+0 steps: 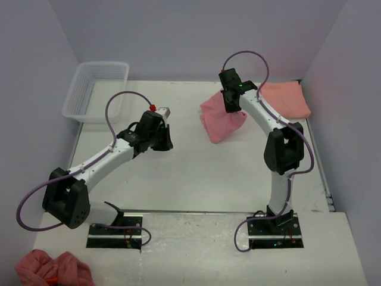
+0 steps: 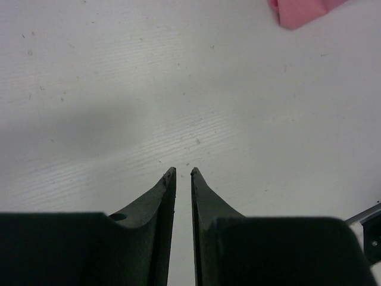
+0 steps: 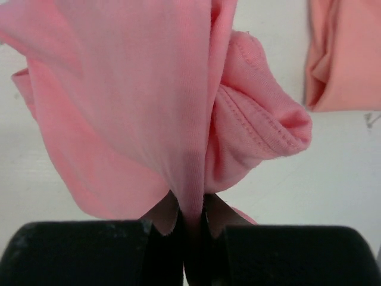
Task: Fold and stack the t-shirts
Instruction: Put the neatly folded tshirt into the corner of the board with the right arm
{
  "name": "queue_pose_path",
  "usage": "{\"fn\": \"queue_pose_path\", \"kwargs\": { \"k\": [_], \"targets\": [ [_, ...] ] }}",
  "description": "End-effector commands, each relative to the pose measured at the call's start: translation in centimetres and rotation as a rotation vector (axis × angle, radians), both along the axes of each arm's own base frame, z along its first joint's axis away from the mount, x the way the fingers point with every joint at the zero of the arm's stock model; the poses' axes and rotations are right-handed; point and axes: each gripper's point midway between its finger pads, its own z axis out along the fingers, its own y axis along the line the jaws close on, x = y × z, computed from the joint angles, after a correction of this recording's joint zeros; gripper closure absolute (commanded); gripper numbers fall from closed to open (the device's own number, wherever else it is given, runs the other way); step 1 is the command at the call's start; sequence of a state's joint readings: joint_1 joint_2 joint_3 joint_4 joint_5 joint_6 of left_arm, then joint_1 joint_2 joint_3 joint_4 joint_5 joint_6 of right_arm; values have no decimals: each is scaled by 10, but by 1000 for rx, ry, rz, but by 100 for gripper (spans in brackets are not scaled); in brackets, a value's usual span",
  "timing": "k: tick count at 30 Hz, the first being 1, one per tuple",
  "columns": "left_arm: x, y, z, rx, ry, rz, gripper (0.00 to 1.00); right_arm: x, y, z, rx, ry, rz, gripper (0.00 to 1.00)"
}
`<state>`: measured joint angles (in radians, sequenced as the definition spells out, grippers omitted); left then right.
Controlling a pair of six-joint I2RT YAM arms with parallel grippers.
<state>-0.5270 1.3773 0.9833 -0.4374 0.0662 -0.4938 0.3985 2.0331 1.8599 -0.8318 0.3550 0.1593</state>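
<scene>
My right gripper point(image 1: 231, 102) is shut on a pinch of the rose-pink t-shirt point(image 1: 221, 121) and holds it bunched and hanging over the back middle of the table. In the right wrist view the fabric point(image 3: 137, 101) fans out from between my jaws point(image 3: 191, 210). The salmon-orange t-shirt point(image 1: 286, 99) lies folded flat at the back right, and it also shows in the right wrist view point(image 3: 340, 53). My left gripper point(image 1: 162, 139) hovers over bare table left of centre, its fingers point(image 2: 183, 171) nearly together with nothing between them. A corner of the pink shirt point(image 2: 303, 11) shows far ahead of it.
A white plastic basket point(image 1: 95, 89) stands at the back left corner. A crumpled pink cloth heap point(image 1: 52, 268) lies at the near left, beside the left arm's base. White walls close in the table on three sides.
</scene>
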Motion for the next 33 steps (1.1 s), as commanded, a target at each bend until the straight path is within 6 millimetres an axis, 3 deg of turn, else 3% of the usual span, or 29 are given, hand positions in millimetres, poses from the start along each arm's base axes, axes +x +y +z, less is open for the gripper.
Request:
{"fn": "queue_pose_path", "kwargs": {
  "k": [1, 6, 15, 22, 29, 33],
  "targets": [
    [-4, -6, 15, -39, -35, -32, 83, 24, -41, 38, -95, -98, -72, 100],
    [-9, -10, 13, -52, -29, -54, 83, 43, -79, 45, -125, -119, -117, 100],
    [-21, -13, -3, -65, 5, -91, 83, 90, -109, 78, -182, -217, -135, 100],
    [-29, -9, -15, -46, 27, -122, 83, 104, -134, 90, -218, -259, -150, 100],
    [-29, -12, -20, -45, 34, -134, 84, 105, -159, 100, -234, -291, -195, 100],
    [-30, -13, -21, -49, 39, -139, 84, 105, -169, 94, -230, -284, -213, 100]
  ]
}}
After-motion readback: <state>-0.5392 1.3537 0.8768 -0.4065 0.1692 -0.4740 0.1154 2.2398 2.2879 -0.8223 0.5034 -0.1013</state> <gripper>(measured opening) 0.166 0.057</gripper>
